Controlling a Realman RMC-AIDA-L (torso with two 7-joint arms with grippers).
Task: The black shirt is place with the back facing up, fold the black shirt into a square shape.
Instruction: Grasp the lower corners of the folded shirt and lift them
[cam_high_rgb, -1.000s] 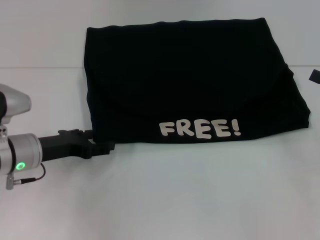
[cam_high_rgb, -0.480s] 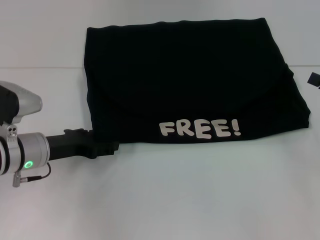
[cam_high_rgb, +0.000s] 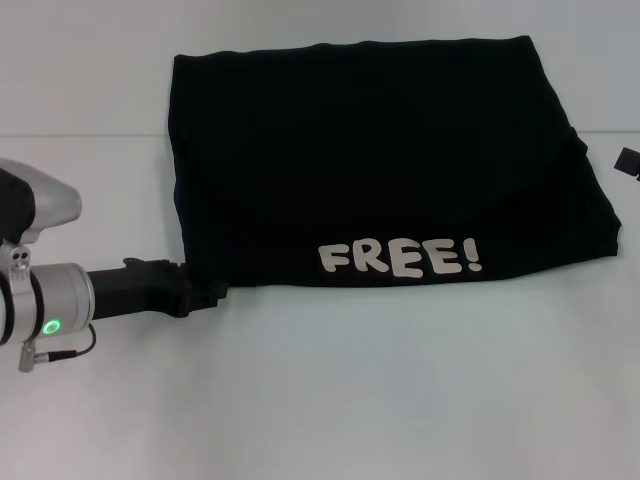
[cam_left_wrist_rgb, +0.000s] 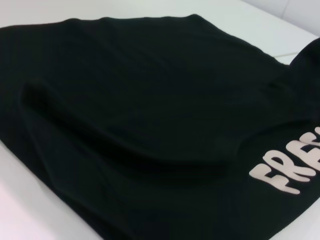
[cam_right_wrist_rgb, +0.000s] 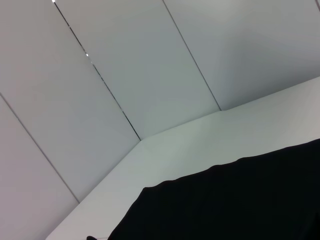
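Black shirt (cam_high_rgb: 380, 160): folded, toward tabletop (cam_high_rgb: 400, 400) far edge, "FREE!" print (cam_high_rgb: 400, 258) along near hem; left wrist view shows only part. Left gripper (cam_high_rgb: 205, 293): at shirt's near-left corner, mostly open, closing. Right gripper (cam_high_rgb: 628, 160): right edge, open.

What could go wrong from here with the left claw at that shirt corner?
1. The left claw sits at the near left corner of the black shirt; a shallow bite may catch only the top layer, so the folded stack could come apart when lifted.
2. Dragging that corner could skew the fold, leaving the FREE! print edge crooked.
3. Only a sliver of the right claw shows, so the far side appears unpinned.
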